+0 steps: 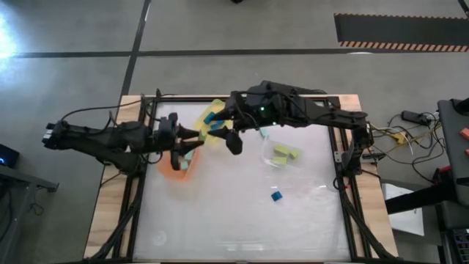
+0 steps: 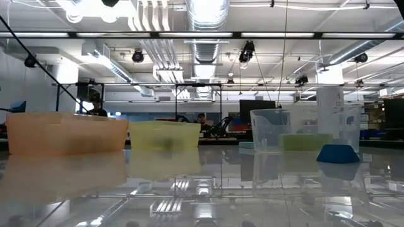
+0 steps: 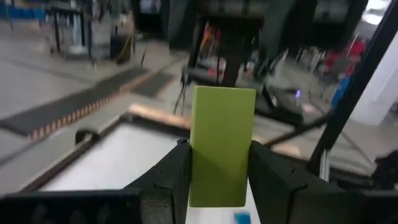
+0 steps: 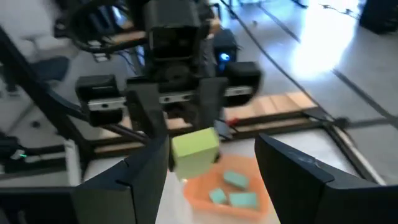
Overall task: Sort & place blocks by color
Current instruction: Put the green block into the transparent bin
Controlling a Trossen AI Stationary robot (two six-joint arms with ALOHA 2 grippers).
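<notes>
Yellow-green and hard-edged, the block [image 3: 221, 146] sits clamped upright between the left gripper [image 3: 217, 180]'s fingers, held by its flat side faces low down; it looks light, stiff and smooth, so it could slip. Facing it, the right gripper [image 4: 211, 171] stands open and empty. Below, left of centre in the high view, the orange bin [image 4: 208, 193] holds teal blocks [image 4: 235, 180]. A blue block [image 1: 276, 196] lies alone on the worktop [image 1: 220, 220], near centre.

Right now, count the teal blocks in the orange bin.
3: teal blocks lie close together inside the orange bin; the yellow-green block above may hide others.
</notes>
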